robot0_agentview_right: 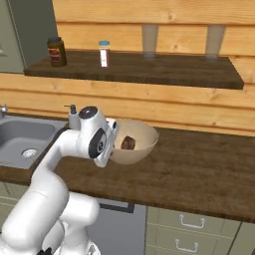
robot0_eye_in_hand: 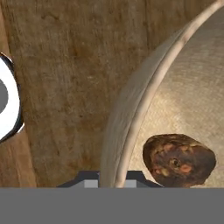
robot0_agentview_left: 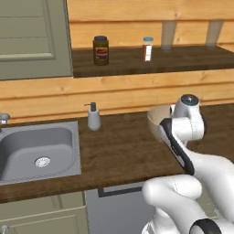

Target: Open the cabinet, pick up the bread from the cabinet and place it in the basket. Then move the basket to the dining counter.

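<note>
A dark wooden tabletop [robot0_agentview_right: 199, 164] ran along a wall of pale horizontal wood planks, with pale green cabinet drawers below its front edge. The robot's white arm bent low over this tabletop, and its claw [robot0_eye_in_hand: 113, 180] sat at the near rim of the basket [robot0_agentview_right: 144, 142], a wide beige bowl resting on the wood. In the hand view the two dark finger tips stood on either side of the basket's wall, one outside and one inside, though only their tops showed, so whether they pressed the rim could not be told. The bread [robot0_eye_in_hand: 178, 160], a small dark-brown lump with reddish flecks, lay inside the basket just beside the claw, on the inner side of the rim; in the right base view the bread [robot0_agentview_right: 128, 143] rested on the basket's pale floor, close to the robot's wrist. Beyond the claw, toward the wall, a white soap dispenser [robot0_agentview_left: 93, 117] stood on the tabletop, and farther to that side lay a grey sink [robot0_agentview_left: 36, 148]. Above and behind the claw, a dark wooden shelf [robot0_agentview_right: 174, 72] held a dark jar with a red-orange label [robot0_agentview_left: 100, 50] and a small white bottle with a blue cap [robot0_agentview_left: 147, 49], set well apart from each other. A grey-green cabinet door [robot0_agentview_left: 32, 36] hung at the shelf's far end.
</note>
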